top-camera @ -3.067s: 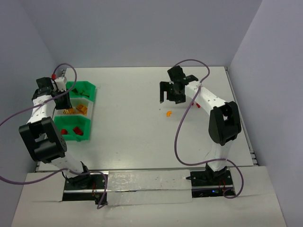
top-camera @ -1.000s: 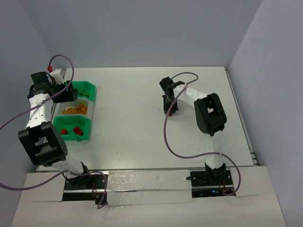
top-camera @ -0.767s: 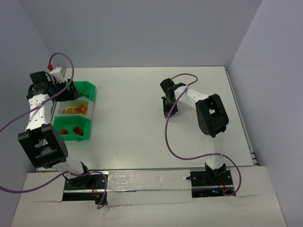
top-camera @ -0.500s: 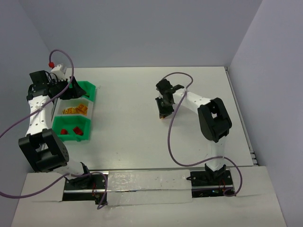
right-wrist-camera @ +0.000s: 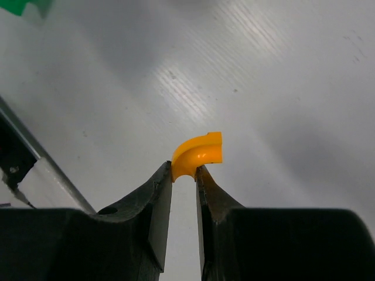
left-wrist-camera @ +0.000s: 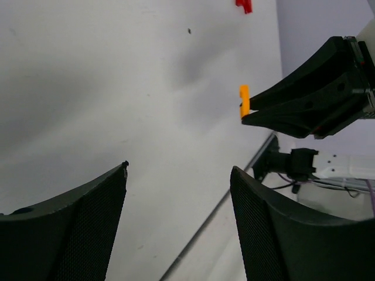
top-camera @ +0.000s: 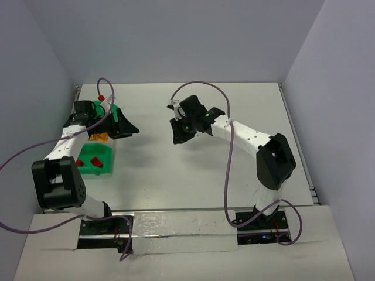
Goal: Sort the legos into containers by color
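Observation:
My right gripper (right-wrist-camera: 184, 170) is shut on a curved orange lego (right-wrist-camera: 199, 153), which pokes out past the fingertips above the bare white table. The left wrist view shows the same orange lego (left-wrist-camera: 244, 100) at the tip of the right gripper (left-wrist-camera: 258, 108). From above, the right gripper (top-camera: 177, 137) hangs over the table's middle left. My left gripper (top-camera: 130, 130) stands open and empty just right of the containers, pointing at the right gripper. The near green container (top-camera: 88, 167) holds red legos (top-camera: 96, 163). The whitish container (top-camera: 111, 142) holds orange legos (top-camera: 98, 138). The left arm covers most of the far green container (top-camera: 115, 109).
A small red piece (left-wrist-camera: 243, 4) shows at the top edge of the left wrist view. A green corner of a container (right-wrist-camera: 23, 6) shows at the top left of the right wrist view. Purple cables loop over both arms. Grey walls close in the table.
The right gripper has carried the orange lego leftward toward the containers. The left gripper has swung from beside the containers out to the right, over them, toward the table's middle.

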`<state>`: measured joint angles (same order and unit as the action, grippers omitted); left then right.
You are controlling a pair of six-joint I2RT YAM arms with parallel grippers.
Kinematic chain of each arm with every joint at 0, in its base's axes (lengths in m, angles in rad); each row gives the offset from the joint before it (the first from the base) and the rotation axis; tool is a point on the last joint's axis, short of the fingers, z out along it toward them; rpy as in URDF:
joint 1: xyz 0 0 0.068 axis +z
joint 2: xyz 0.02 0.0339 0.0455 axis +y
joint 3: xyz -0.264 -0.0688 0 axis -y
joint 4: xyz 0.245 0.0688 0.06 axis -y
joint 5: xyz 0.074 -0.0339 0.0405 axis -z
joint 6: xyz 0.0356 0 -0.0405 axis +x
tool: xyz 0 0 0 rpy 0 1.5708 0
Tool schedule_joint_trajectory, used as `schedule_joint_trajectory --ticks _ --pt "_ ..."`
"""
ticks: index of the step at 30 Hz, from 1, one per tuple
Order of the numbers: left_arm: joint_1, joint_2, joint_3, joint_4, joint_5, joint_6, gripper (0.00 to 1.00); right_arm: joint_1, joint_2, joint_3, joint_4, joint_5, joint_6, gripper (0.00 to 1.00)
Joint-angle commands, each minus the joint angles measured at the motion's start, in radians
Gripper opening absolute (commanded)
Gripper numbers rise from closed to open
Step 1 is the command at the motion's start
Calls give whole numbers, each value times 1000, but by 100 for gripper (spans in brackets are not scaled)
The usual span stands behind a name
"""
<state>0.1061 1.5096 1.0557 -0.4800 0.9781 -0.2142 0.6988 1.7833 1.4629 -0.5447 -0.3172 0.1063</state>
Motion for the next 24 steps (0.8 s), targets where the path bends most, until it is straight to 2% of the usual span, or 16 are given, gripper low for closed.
schedule_joint_trajectory --ticks 1,6,10,24 --pt "-73 -9 -20 163 82 -148 75 31 -59 54 51 -128 -75 0" --pt "-159 -7 -59 328 87 -306 69 65 -86 49 81 -192 -78 0" --pt "-198 14 -65 375 97 -356 65 99 -94 53 87 -217 -79 0" --pt "-293 0 -86 383 133 -352 56 116 -58 110 71 -173 -61 0"
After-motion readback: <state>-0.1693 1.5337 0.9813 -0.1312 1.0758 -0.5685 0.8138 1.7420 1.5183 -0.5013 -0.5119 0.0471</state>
